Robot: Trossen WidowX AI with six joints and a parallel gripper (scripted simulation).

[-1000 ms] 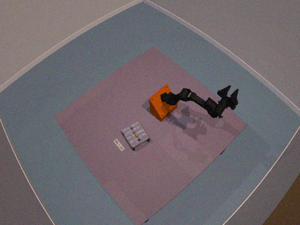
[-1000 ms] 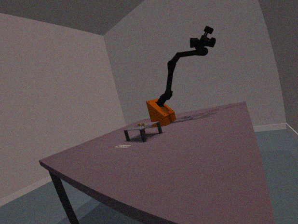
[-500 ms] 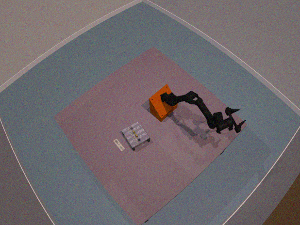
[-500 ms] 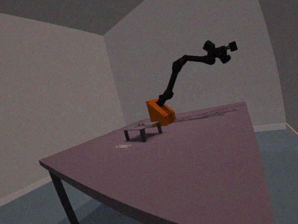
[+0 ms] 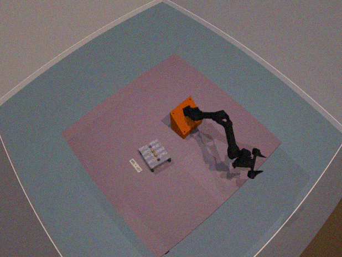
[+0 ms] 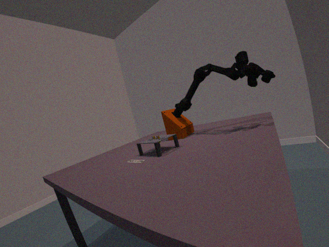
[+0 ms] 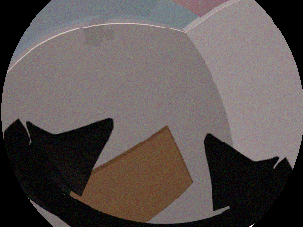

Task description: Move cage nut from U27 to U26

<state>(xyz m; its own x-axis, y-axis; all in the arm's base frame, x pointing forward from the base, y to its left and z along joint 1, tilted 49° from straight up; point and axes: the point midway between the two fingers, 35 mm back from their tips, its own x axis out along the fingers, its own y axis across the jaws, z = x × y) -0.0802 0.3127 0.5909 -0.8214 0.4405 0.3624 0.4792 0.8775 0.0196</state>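
Observation:
The rail plate (image 5: 163, 159) (image 6: 146, 141) is a small grey plate on short dark legs. Two yellowish cage nuts sit close together near its middle, one nut (image 5: 153, 150) and another nut (image 5: 155, 155). They are too small to tell which hole each is in, whether they are square, or how their wings stand. Dark spots show on either side of them; the hole labels cannot be read. The underside of the plate is hidden. My gripper (image 5: 264, 164) (image 7: 158, 129) is open and empty, high up and far to the right of the plate.
The orange arm base (image 5: 177, 122) (image 6: 173, 124) stands behind the plate. A white label strip (image 5: 135, 165) (image 6: 136, 161) lies on the table (image 5: 116, 144) (image 6: 213, 186) beside the plate. The wrist view shows walls, some floor and a brown panel (image 7: 148, 181) beyond the fingers.

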